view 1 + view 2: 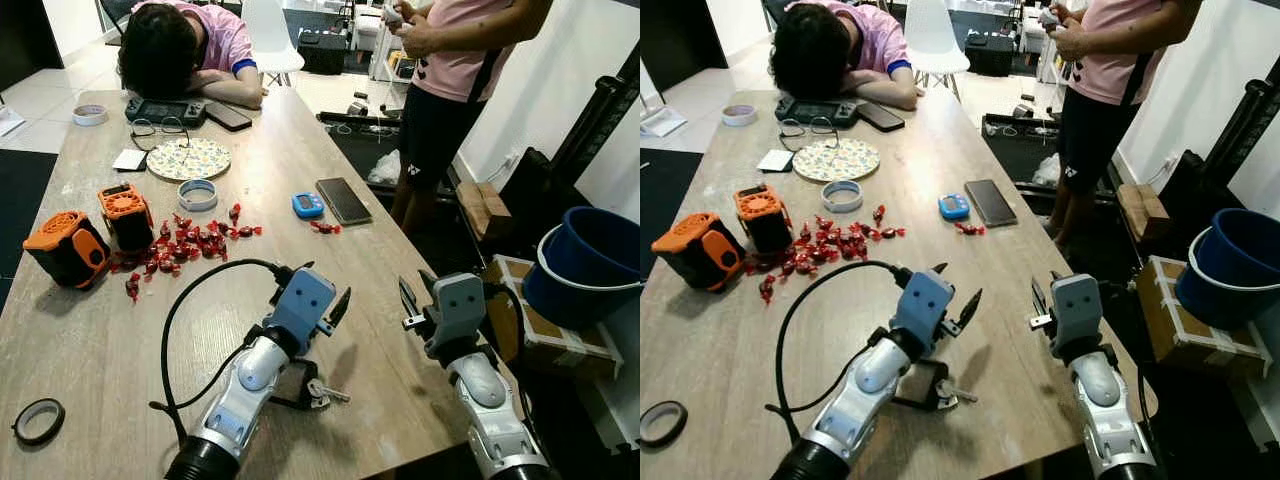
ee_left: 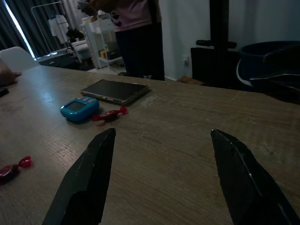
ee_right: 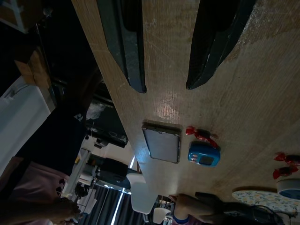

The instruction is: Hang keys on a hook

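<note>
A small silver key on a black fob (image 1: 936, 390) is lying near the near edge of the long wooden table (image 1: 970, 290), under the left gripper (image 1: 952, 290), whose black fingers are hanging parted. The right gripper (image 1: 1038, 296) is hovering by the right edge.

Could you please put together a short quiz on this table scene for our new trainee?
1. True or false: the keys lie on the table under the left arm, not held by the left gripper.
2. Which lies nearest the phone? A) tape roll B) blue timer C) patterned plate
3. Fill in: the right gripper hovers over the table with its fingers ____.

Key: 1 true; 2 B, the blue timer; 3 open.
</note>
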You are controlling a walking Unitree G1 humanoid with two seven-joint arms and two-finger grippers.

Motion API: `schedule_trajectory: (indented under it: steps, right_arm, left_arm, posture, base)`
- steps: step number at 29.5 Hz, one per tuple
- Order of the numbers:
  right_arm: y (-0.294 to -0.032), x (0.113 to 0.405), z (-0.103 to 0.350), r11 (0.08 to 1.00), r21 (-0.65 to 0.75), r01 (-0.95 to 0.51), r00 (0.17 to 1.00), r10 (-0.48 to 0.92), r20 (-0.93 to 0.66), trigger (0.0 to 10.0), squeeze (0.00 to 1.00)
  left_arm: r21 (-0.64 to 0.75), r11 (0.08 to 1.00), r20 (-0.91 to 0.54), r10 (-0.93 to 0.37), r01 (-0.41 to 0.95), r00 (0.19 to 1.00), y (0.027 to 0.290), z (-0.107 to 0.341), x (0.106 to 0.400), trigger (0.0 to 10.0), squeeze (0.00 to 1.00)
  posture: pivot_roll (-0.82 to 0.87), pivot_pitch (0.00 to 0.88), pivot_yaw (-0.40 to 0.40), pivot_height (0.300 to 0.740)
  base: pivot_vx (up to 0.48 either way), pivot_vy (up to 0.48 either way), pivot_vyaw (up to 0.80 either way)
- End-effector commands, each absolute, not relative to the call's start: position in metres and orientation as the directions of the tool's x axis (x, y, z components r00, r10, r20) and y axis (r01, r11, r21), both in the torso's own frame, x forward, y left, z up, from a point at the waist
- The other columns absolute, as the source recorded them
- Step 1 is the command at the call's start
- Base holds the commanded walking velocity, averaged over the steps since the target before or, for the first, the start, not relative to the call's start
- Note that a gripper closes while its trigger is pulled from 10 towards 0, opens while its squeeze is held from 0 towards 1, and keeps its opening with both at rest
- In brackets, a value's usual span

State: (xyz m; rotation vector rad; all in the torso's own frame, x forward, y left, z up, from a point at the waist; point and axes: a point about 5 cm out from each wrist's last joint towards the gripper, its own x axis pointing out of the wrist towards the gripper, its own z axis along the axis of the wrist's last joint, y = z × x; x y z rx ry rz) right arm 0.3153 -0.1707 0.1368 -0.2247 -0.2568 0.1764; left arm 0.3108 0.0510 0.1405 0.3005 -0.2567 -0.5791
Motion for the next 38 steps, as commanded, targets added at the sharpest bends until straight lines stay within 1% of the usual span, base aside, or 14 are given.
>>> schedule_trajectory:
  steps: [1, 2, 5, 6, 11, 12, 15, 16, 20, 24, 27, 34, 36, 38]
  right_arm:
    - [-0.175, 0.314, 0.132, 0.964, -0.234, -0.128, 0.959, 0.181, 0.22, 10.0, 0.0]
    - [-0.176, 0.313, 0.132, 0.964, -0.234, -0.126, 0.959, 0.178, 0.219, 10.0, 0.0]
    - [-0.176, 0.313, 0.131, 0.964, -0.234, -0.125, 0.96, 0.177, 0.218, 10.0, 0.0]
    - [-0.176, 0.312, 0.131, 0.964, -0.234, -0.125, 0.96, 0.177, 0.218, 10.0, 0.0]
    - [-0.175, 0.312, 0.131, 0.964, -0.234, -0.126, 0.96, 0.178, 0.217, 10.0, 0.0]
    - [-0.175, 0.313, 0.131, 0.963, -0.234, -0.131, 0.959, 0.182, 0.215, 10.0, 0.0]
    - [-0.174, 0.314, 0.131, 0.963, -0.235, -0.135, 0.959, 0.187, 0.213, 10.0, 0.0]
    - [-0.174, 0.314, 0.131, 0.963, -0.235, -0.135, 0.959, 0.187, 0.213, 10.0, 0.0]
    - [-0.171, 0.316, 0.132, 0.961, -0.235, -0.148, 0.956, 0.199, 0.214, 10.0, 0.0]
    - [-0.171, 0.316, 0.132, 0.961, -0.235, -0.148, 0.956, 0.2, 0.214, 10.0, 0.0]
    - [-0.173, 0.314, 0.131, 0.961, -0.237, -0.144, 0.957, 0.196, 0.214, 10.0, 0.0]
    - [-0.174, 0.314, 0.131, 0.961, -0.238, -0.14, 0.958, 0.192, 0.213, 10.0, 0.0]
    - [-0.174, 0.313, 0.131, 0.961, -0.239, -0.138, 0.958, 0.191, 0.213, 10.0, 0.0]
    - [-0.174, 0.313, 0.131, 0.961, -0.239, -0.138, 0.958, 0.191, 0.213, 10.0, 0.0]
  left_arm:
    - [0.34, 0.754, 0.072, -0.617, 0.562, 0.784, 0.047, 0.123, 0.302, 10.0, 0.0]
    - [0.321, 0.735, 0.026, -0.637, 0.597, 0.77, 0.049, 0.113, 0.297, 10.0, 0.0]
    - [0.285, 0.724, -0.015, -0.652, 0.628, 0.758, 0.051, 0.103, 0.291, 10.0, 0.0]
    - [0.247, 0.73, -0.033, -0.651, 0.637, 0.758, 0.055, 0.097, 0.286, 10.0, 0.0]
    - [0.183, 0.754, -0.042, -0.635, 0.631, 0.771, 0.061, 0.092, 0.281, 10.0, 0.0]
    - [0.164, 0.77, -0.025, -0.622, 0.617, 0.783, 0.061, 0.095, 0.281, 10.0, 0.0]
    - [0.154, 0.779, -0.006, -0.615, 0.608, 0.789, 0.059, 0.099, 0.283, 10.0, 0.0]
    - [0.154, 0.779, -0.006, -0.615, 0.608, 0.789, 0.059, 0.099, 0.283, 10.0, 0.0]
    - [0.144, 0.776, 0.101, -0.629, 0.615, 0.77, 0.039, 0.128, 0.289, 10.0, 0.0]
    - [0.141, 0.774, 0.117, -0.632, 0.617, 0.766, 0.037, 0.133, 0.289, 10.0, 0.0]
    - [0.133, 0.766, 0.186, -0.642, 0.628, 0.744, 0.03, 0.154, 0.292, 10.0, 0.0]
    - [0.164, 0.76, 0.211, -0.65, 0.629, 0.73, 0.027, 0.165, 0.293, 10.0, 0.0]
    - [0.222, 0.726, 0.166, -0.686, 0.651, 0.708, 0.029, 0.157, 0.288, 10.0, 0.0]
    - [0.222, 0.726, 0.166, -0.686, 0.651, 0.708, 0.029, 0.157, 0.288, 10.0, 0.0]
  posture:
    - [0.04, 0.116, -0.055, 0.74]
    - [0.04, 0.118, -0.054, 0.74]
    - [0.04, 0.118, -0.055, 0.74]
    - [0.04, 0.12, -0.056, 0.74]
    - [0.04, 0.12, -0.056, 0.74]
    - [0.05, 0.122, -0.065, 0.74]
    - [0.06, 0.122, -0.068, 0.74]
    - [0.06, 0.122, -0.068, 0.74]
    - [0.06, 0.121, -0.07, 0.74]
    - [0.06, 0.121, -0.07, 0.74]
    - [0.05, 0.122, -0.066, 0.74]
    - [0.04, 0.122, -0.064, 0.74]
    - [0.04, 0.122, -0.064, 0.74]
    - [0.04, 0.122, -0.064, 0.74]
  base:
    - [0.0, 0.0, 0.0]
    - [0.0, 0.0, 0.0]
    - [0.0, 0.0, 0.0]
    - [0.0, 0.0, 0.0]
    - [0.0, 0.0, 0.0]
    - [0.0, 0.0, 0.0]
    - [0.0, 0.0, 0.0]
    - [0.0, 0.0, 0.0]
    - [0.0, 0.0, 0.0]
    - [0.0, 0.0, 0.0]
    - [0.0, 0.0, 0.0]
    - [0.0, 0.0, 0.0]
    - [0.0, 0.0, 0.0]
    - [0.0, 0.0, 0.0]
